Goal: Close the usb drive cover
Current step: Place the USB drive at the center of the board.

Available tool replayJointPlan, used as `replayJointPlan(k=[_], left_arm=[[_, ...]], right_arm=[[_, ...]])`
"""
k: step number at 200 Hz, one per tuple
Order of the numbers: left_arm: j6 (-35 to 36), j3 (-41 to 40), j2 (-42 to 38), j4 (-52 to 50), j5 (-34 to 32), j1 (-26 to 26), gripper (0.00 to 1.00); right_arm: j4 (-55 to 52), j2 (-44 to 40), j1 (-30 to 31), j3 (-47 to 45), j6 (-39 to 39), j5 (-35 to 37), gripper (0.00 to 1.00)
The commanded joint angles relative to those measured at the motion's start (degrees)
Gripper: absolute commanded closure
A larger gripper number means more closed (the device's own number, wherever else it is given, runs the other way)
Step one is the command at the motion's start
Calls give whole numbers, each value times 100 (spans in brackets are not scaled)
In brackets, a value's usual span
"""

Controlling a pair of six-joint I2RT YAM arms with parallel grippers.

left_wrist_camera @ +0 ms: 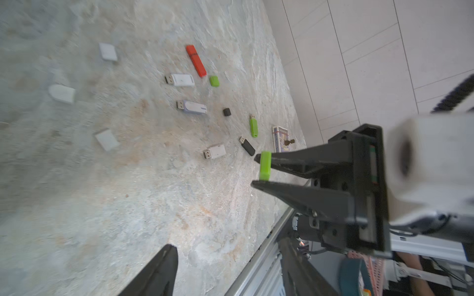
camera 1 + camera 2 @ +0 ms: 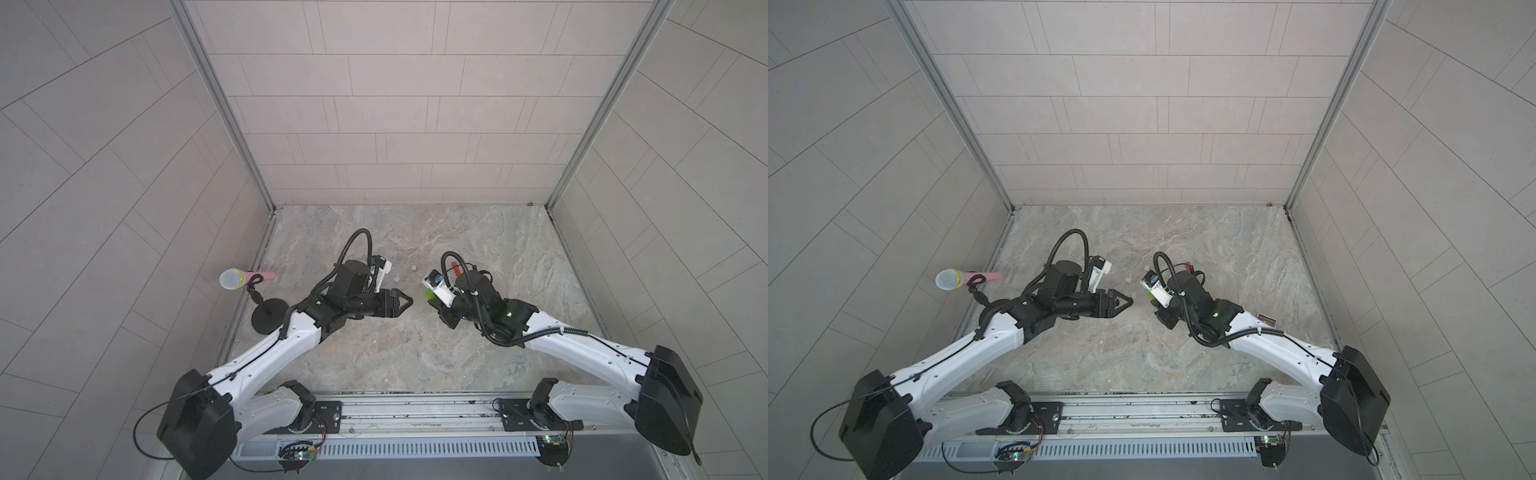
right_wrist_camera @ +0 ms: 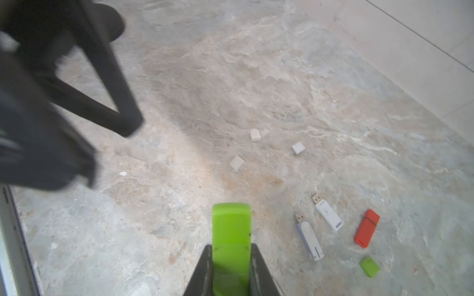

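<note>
A microphone [image 2: 231, 279] with a grey mesh head and a pink handle sat on a black stand [image 2: 269, 316] at the left edge of the marbled table [image 2: 415, 353]; a small patterned box [image 2: 1266, 320] lay flat towards the right; pale tiled walls [image 2: 395, 104] enclosed three sides.

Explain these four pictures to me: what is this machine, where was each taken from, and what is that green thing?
It is a robot with two arms, each ending in a two-fingered gripper. Both top views look down on the whole table. The other two come from cameras on the arms' wrists, looking along the fingers. The right gripper is shut on a green USB drive. The left gripper is open and empty. On the table lie more drives, such as a red drive and a white drive with its plug bare, and loose caps, such as a green cap. A microphone stands beside the left arm.
</note>
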Motion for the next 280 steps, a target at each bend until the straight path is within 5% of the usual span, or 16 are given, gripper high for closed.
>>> replayJointPlan(k=[1, 52, 123, 200, 280], left_arm=[[304, -261, -543, -247, -1244, 48, 28], [458, -789, -1559, -109, -2258, 52, 13], [508, -864, -1574, -124, -2278, 57, 9], [543, -925, -1466, -64, -2193, 56, 8], [563, -890, -1311, 14, -2125, 58, 7]], right_arm=[[-407, 397, -499, 301, 1212, -198, 87], [-1514, 1952, -1392, 1718, 1693, -167, 86], [-3133, 4425, -1736, 4414, 1462, 324, 85], [-3660, 5629, -1921, 5790, 1455, 481, 83], [-3785, 6093, -1926, 6102, 1333, 491, 82]])
